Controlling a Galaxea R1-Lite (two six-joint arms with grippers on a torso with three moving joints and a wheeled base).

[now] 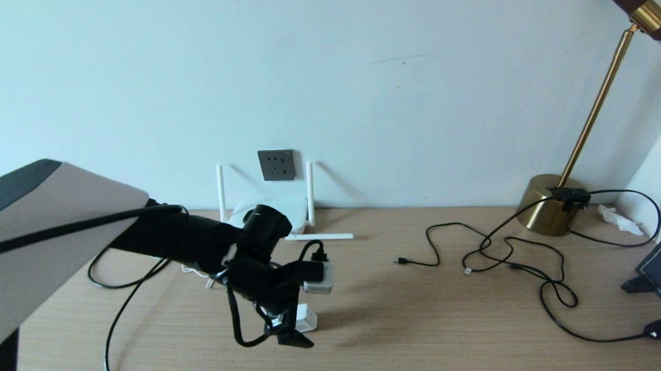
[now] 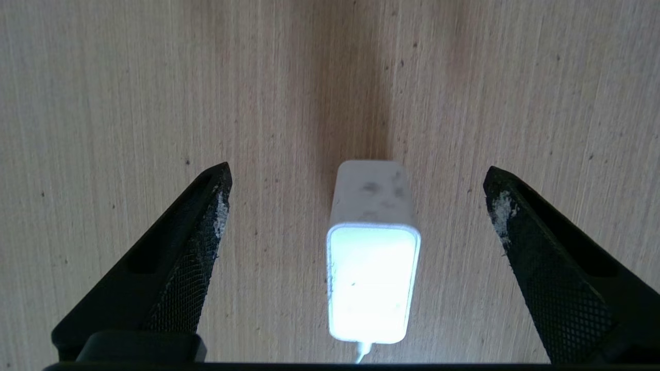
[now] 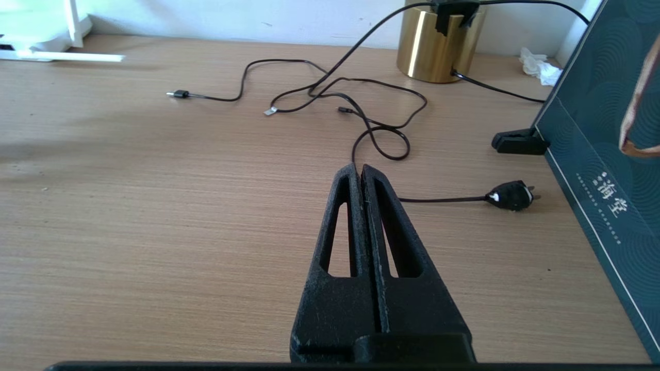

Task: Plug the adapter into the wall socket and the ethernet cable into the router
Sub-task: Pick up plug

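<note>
On the wooden desk point(image 1: 426, 326), the left claw point(image 2: 356, 206) gapes wide around the untouched adapter point(image 2: 372, 268); right claw point(image 3: 359, 172) clenched.

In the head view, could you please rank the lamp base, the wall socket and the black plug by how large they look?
1. Lamp base
2. Wall socket
3. Black plug, though it lies nearest the camera.

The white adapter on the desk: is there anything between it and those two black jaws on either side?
No. In the left wrist view the adapter lies centred between the left gripper's wide-open jaws, with only bare wooden desk in the gaps on both sides.
</note>
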